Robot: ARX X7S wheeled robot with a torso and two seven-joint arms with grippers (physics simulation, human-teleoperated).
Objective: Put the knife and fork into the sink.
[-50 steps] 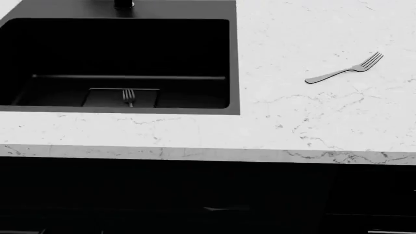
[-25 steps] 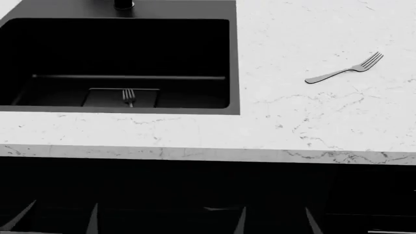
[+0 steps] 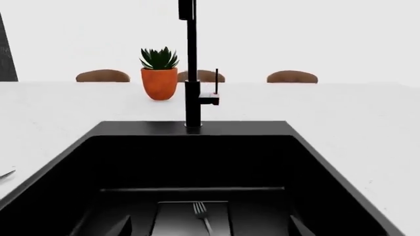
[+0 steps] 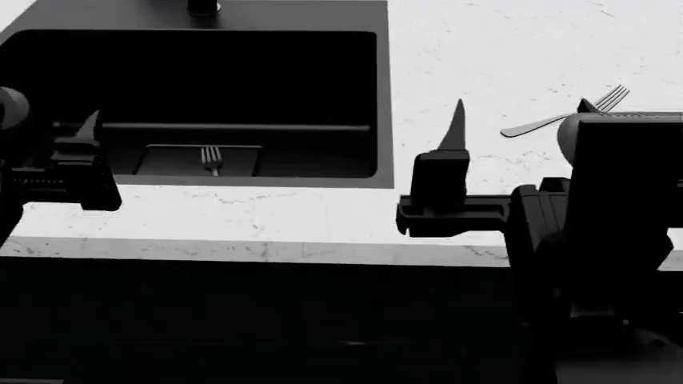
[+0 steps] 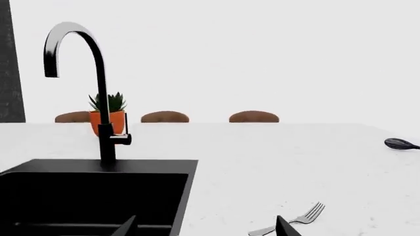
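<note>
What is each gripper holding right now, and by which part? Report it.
Nothing is held. The left gripper and right gripper both stand open and empty. One fork lies in the sink; another fork lies on the counter.

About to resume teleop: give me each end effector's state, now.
Left end effector: open, empty, over the sink.
Right end effector: open, empty, near the fork on the counter.

Both arms are raised, left hand (image 4: 80,132) and right hand (image 4: 517,108) spread empty.
</note>
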